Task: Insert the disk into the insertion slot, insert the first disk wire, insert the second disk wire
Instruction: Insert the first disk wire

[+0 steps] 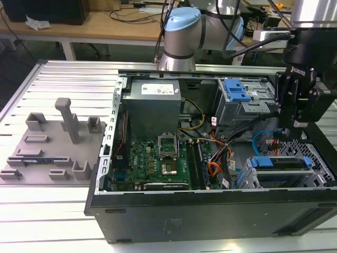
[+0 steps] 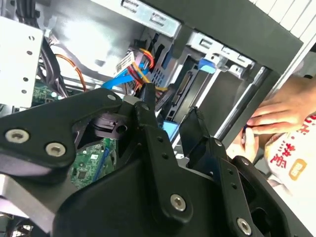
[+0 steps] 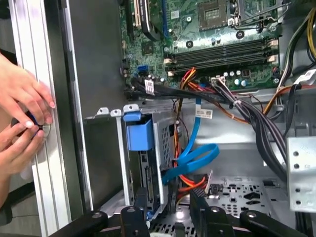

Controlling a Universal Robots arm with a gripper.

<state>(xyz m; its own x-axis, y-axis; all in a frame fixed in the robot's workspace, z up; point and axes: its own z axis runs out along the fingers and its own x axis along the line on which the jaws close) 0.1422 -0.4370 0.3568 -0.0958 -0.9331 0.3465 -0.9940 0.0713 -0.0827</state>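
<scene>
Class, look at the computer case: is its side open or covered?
Open: in the exterior view the computer case has no side panel, so the motherboard lies exposed.

A: Room beside the drive cage (image 3: 164,136)?
B: Tight: blue flat cable (image 3: 195,160) loops across, orange-red wires (image 3: 177,148) against the cage. A black cable bundle (image 3: 256,128) slants past; perforated floor (image 3: 266,192) beside it open.
A: Outside the case (image 3: 94,74)?
B: A person's hands (image 3: 22,106) at the table rail (image 3: 44,168).

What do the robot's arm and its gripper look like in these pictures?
The arm has silver-grey tube segments and rounded joints with light-blue caps; black cables run beside it. The gripper is black, with a small white marking on its body. Its fingers are black jointed links fastened with silver screws.
</scene>
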